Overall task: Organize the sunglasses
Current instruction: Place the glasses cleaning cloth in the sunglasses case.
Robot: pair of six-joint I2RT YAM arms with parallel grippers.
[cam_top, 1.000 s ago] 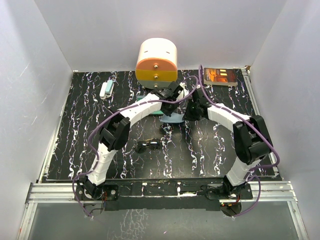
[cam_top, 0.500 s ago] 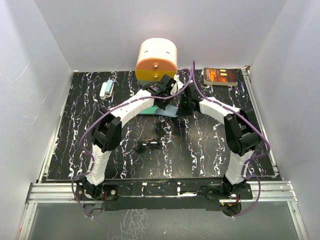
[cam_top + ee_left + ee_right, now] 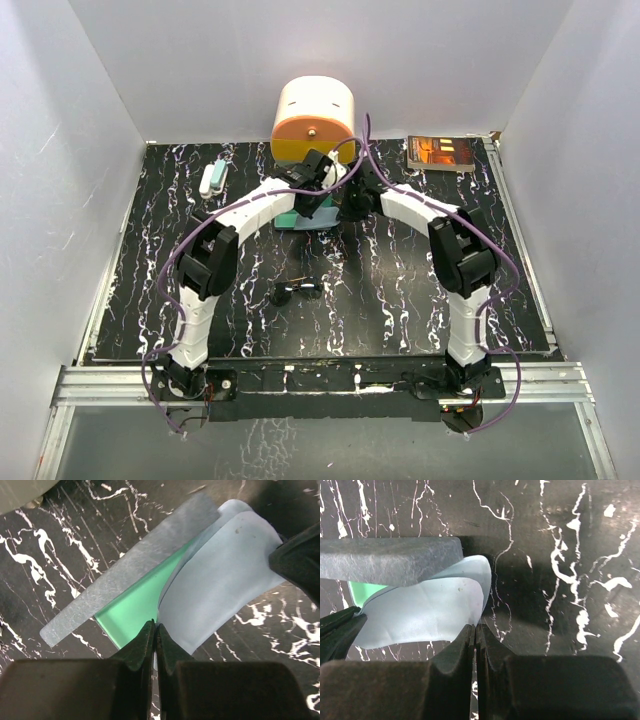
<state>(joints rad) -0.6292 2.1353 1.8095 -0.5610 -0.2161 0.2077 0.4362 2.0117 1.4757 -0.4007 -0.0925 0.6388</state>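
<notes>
The sunglasses (image 3: 297, 291), a small dark pair, lie on the black marbled table in front of both arms, untouched. At the back centre lies the open grey-blue case (image 3: 292, 221), its teal lining (image 3: 132, 607) and grey lid (image 3: 130, 575) showing in the left wrist view. My left gripper (image 3: 155, 628) is shut on one edge of the light-blue cloth (image 3: 215, 585). My right gripper (image 3: 475, 629) is shut on another edge of the cloth (image 3: 422, 612). The cloth hangs between them, partly over the case (image 3: 390, 560). In the top view both grippers meet above the case and hide part of the cloth.
A cream and orange cylinder (image 3: 313, 122) stands right behind the case. A book (image 3: 441, 153) lies at the back right. A small white and teal object (image 3: 213, 178) lies at the back left. White walls close in the table.
Both grippers have moved toward the back of the table with the cloth, further over the case. The sunglasses have not moved.
</notes>
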